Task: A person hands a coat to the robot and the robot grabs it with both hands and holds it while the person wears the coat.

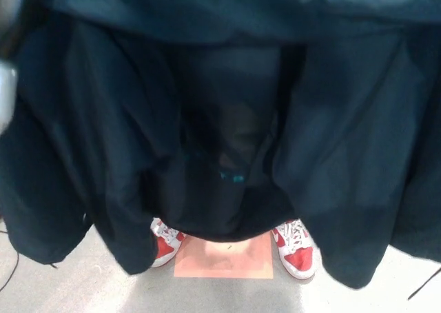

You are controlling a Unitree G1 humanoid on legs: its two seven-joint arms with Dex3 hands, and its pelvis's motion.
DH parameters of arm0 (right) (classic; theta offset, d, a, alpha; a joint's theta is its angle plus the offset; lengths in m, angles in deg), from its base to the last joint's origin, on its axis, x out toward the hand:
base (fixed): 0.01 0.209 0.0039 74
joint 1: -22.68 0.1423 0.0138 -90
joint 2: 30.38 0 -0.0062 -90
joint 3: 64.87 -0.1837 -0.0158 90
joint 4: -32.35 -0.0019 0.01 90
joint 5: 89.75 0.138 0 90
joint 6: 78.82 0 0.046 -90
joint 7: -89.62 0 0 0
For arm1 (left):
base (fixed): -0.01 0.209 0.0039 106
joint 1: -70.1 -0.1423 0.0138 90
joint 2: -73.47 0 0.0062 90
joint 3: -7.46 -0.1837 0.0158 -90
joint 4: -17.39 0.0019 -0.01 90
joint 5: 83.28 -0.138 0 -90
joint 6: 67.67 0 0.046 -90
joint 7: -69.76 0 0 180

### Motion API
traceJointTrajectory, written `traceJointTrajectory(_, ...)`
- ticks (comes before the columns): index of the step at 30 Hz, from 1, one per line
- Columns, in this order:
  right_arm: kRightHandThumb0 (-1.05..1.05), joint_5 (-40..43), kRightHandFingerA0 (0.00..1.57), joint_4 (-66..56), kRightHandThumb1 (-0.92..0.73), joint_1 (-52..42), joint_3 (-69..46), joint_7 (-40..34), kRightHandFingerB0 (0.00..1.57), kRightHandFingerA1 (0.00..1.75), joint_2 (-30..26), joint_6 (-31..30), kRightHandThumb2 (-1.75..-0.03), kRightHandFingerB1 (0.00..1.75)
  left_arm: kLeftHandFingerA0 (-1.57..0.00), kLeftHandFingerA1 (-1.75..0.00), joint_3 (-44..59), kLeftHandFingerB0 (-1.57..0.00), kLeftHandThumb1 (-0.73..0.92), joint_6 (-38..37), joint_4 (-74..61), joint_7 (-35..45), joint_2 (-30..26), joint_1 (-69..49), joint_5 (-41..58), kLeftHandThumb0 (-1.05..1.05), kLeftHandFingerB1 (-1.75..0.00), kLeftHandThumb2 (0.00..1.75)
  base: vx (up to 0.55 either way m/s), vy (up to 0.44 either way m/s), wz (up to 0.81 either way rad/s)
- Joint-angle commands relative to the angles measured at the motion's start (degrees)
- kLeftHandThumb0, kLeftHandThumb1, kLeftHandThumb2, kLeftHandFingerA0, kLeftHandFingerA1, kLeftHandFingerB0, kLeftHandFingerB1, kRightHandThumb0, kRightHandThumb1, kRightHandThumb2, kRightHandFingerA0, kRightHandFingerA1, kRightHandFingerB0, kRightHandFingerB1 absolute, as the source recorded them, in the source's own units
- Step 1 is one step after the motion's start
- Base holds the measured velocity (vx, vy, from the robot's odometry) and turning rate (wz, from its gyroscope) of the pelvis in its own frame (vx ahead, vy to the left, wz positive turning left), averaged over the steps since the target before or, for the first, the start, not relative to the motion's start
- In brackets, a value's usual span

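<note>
Filling view — coat (207,106); red shoes (296,249) below

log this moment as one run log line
coat: hanging spread, fills the view | person: red and white shoes behind coat hem, by orange floor patch | robot hands: only a sliver of the left in view

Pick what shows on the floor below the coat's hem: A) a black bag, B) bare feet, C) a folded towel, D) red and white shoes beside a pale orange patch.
D: red and white shoes peek out under the coat, one on each side of the pale orange patch.
</note>
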Motion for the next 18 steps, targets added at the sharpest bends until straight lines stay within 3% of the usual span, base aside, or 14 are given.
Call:
traceJointTrajectory(1, -0.12, 3.8, 1.23, 2.7, -0.49, 9.3, -4.8, -9.3, 0.70, 1.41, 0.5, 0.5, -0.86, 1.06, -0.94, -1.63, 3.7, -0.78, 0.66, -2.4, 2.2, -11.4, -4.3, 8.6, -0.4, -0.24, -0.77, 0.64, 0.00, 0.000, 0.00)
traceJointTrajectory(2, -0.12, 3.7, 1.23, 3.1, -0.49, 9.8, -4.9, -9.5, 0.70, 1.41, 0.5, 0.6, -0.86, 1.06, -0.94, -1.63, 3.7, -0.78, 0.66, -2.5, 2.4, -11.2, -4.3, 8.8, -0.2, -0.24, -0.77, 0.64, 0.00, 0.000, 0.00)
traceJointTrajectory(3, -0.07, 3.4, 0.90, 4.0, -0.68, 11.4, -4.7, -9.4, 0.56, 1.75, 0.5, 0.3, -0.62, 1.30, -0.97, -1.61, 3.6, -0.76, 0.70, -3.1, 3.2, -11.0, -4.6, 10.1, 0.1, -0.22, -0.83, 0.60, 0.00, 0.000, 0.00)
traceJointTrajectory(4, -0.11, 3.3, 1.25, 4.5, -0.54, 12.2, -4.7, -9.4, 0.68, 1.42, 0.4, 0.3, -0.89, 1.10, -0.97, -1.62, 3.4, -0.72, 0.71, -3.3, 3.7, -11.0, -4.8, 10.9, 0.1, -0.17, -0.96, 0.61, 0.00, 0.000, 0.00)
traceJointTrajectory(5, -0.11, 3.2, 1.25, 4.9, -0.54, 13.3, -4.7, -9.2, 0.68, 1.42, 0.3, 0.3, -0.89, 1.10, -0.97, -1.62, 3.2, -0.72, 0.71, -3.5, 4.2, -10.9, -5.0, 11.7, 0.0, -0.17, -0.96, 0.61, 0.00, 0.000, 0.00)
traceJointTrajectory(6, -0.13, 3.2, 0.90, 5.6, -0.76, 14.3, -4.6, -9.3, 0.55, 1.75, 0.5, 0.3, -0.66, 1.35, -0.95, -1.67, 3.2, -0.70, 0.71, -3.4, 4.7, -10.5, -4.9, 12.5, 0.3, -0.13, -1.14, 0.68, 0.00, 0.000, 0.00)
traceJointTrajectory(9, -0.13, 3.0, 0.90, 7.7, -0.76, 16.8, -4.1, -10.3, 0.57, 1.75, 0.6, 0.6, -0.65, 1.31, -0.95, -1.67, 3.0, -0.71, 0.72, -3.8, 6.2, -10.2, -5.1, 14.4, 0.7, -0.15, -1.09, 0.67, 0.00, 0.000, 0.00)
traceJointTrajectory(10, -0.10, 3.0, 0.89, 8.9, -0.74, 18.4, -3.7, -10.6, 0.54, 1.75, 0.6, 0.9, -0.68, 1.38, -0.97, -1.64, 2.6, -0.76, 0.70, -4.9, 7.5, -10.6, -5.8, 15.9, 0.5, -0.15, -0.89, 0.60, 0.00, 0.000, 0.00)
traceJointTrajectory(11, -0.10, 3.1, 0.89, 9.4, -0.74, 19.1, -3.6, -10.8, 0.54, 1.75, 0.6, 1.1, -0.68, 1.38, -0.97, -1.64, 2.4, -0.76, 0.70, -5.4, 8.1, -10.9, -6.1, 16.6, 0.4, -0.15, -0.89, 0.60, 0.00, 0.000, 0.00)
traceJointTrajectory(12, -0.16, 3.4, 1.21, 10.6, -0.55, 20.8, -3.4, -10.2, 0.68, 1.40, 0.2, 1.8, -0.90, 1.09, -0.94, -1.70, 2.2, -0.71, 0.74, -6.6, 9.7, -10.4, -6.4, 18.4, 0.9, -0.11, -1.04, 0.66, 0.00, 0.000, 0.00)
traceJointTrajectory(15, -0.14, 3.8, 1.22, 13.2, -0.58, 23.6, -3.0, -10.6, 0.69, 1.42, -0.1, 3.0, -0.91, 1.10, -0.93, -1.72, 2.0, -0.67, 0.74, -8.0, 12.3, -9.6, -6.5, 20.9, 1.7, -0.11, -1.14, 0.64, 0.00, 0.000, 0.00)
traceJointTrajectory(16, -0.07, 3.9, 0.89, 14.8, -0.72, 25.6, -2.8, -10.3, 0.62, 1.73, -0.3, 3.1, -0.69, 1.24, -0.95, -1.71, 1.7, -0.68, 0.74, -7.4, 13.7, -9.7, -6.5, 22.5, 1.2, -0.11, -1.16, 0.67, 0.00, 0.000, 0.00)
traceJointTrajectory(17, -0.12, 3.9, 1.24, 15.9, -0.57, 26.9, -2.7, -10.1, 0.70, 1.41, -0.5, 3.2, -0.91, 1.05, -0.99, -1.71, 1.5, -0.67, 0.73, -6.9, 14.7, -9.8, -6.4, 23.8, 0.9, -0.11, -1.18, 0.67, 0.00, 0.000, 0.00)
traceJointTrajectory(18, -0.12, 3.9, 1.24, 16.5, -0.57, 27.3, -2.5, -10.2, 0.70, 1.41, -0.6, 3.3, -0.91, 1.05, -0.99, -1.71, 1.4, -0.67, 0.73, -6.9, 15.2, -10.0, -6.4, 24.1, 0.8, -0.11, -1.18, 0.67, 0.00, 0.000, 0.00)
